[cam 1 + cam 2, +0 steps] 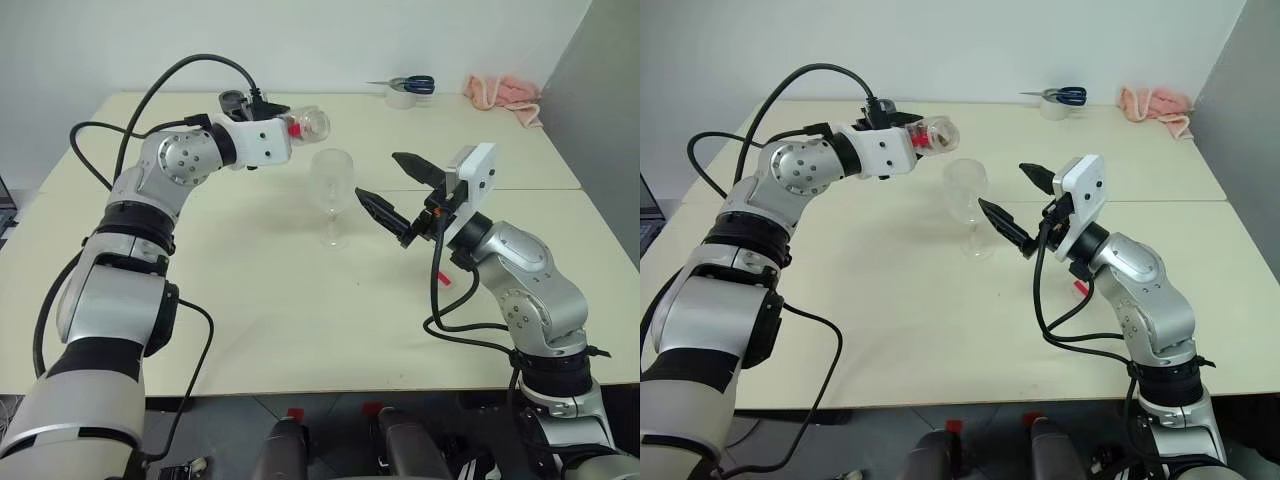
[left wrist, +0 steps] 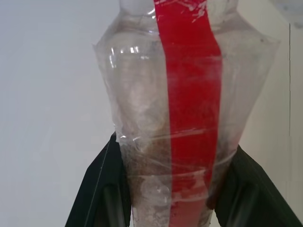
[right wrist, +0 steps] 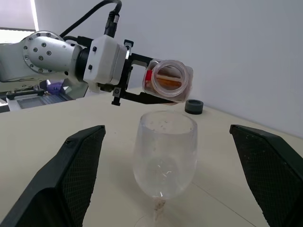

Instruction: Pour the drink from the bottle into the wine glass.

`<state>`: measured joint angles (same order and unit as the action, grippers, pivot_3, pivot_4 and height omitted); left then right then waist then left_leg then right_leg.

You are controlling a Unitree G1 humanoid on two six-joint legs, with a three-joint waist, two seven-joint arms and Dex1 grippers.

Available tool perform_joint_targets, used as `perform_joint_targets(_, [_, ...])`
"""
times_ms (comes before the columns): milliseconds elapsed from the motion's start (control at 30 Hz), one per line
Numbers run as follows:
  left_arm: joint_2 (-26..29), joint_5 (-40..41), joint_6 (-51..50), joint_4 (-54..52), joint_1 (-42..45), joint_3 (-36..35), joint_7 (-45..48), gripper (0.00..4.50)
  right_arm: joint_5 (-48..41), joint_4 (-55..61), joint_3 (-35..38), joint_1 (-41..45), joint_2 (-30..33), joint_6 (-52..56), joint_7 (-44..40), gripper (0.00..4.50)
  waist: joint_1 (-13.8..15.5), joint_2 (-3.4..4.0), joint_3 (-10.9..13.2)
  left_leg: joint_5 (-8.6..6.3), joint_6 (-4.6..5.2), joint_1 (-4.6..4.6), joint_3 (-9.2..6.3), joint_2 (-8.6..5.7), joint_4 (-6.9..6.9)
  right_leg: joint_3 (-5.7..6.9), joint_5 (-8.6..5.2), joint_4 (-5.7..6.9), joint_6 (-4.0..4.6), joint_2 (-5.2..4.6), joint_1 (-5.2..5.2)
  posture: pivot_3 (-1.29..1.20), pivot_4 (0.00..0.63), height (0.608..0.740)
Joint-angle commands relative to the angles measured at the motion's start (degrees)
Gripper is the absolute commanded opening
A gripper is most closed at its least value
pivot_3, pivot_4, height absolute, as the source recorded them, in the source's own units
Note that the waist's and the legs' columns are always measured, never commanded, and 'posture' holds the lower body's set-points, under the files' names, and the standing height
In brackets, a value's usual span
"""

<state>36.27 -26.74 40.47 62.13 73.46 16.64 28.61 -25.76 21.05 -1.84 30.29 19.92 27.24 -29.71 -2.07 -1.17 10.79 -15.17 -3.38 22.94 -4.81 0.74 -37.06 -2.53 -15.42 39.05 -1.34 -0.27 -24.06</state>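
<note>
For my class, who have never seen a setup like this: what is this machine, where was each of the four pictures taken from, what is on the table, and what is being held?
This is a two-armed robot. Two pictures come from cameras in its head, looking down over both arms. The other two come from a camera on each wrist.

The left gripper is shut on a small clear bottle, tipped on its side above the wine glass, with some reddish-brown drink inside. The right gripper is open, near the glass, holding nothing.

The glass stands on the pale table. At the far edge lie a roll of tape, scissors and a pink cloth.
</note>
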Motion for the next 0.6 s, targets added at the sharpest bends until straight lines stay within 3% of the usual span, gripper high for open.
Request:
perform_joint_targets(33, [1.33, -1.45, 1.99, 0.19, 3.16, 0.56, -2.44, 1.74, 0.32, 1.98, 0.77, 0.68, -0.21, -1.44, 0.43, 4.50, 0.00, 0.00, 0.00, 0.00, 0.00, -0.01, 0.00, 0.00, 0.00, 0.00, 0.00, 0.00, 0.00, 0.00, 0.00, 0.00, 0.150, 0.740])
perform_joint_targets(600, [2.71, -8.51, 4.73, 4.62, 7.77, 5.06, -9.01, 1.74, 0.51, 1.85, 0.81, 0.54, -0.62, -1.54, 1.31, 4.50, -0.07, 0.00, 0.00, 0.01, 0.00, -0.01, 0.00, -0.01, -0.03, 0.00, 0.00, 0.05, 0.00, 0.00, 0.00, 0.00, 0.150, 0.740])
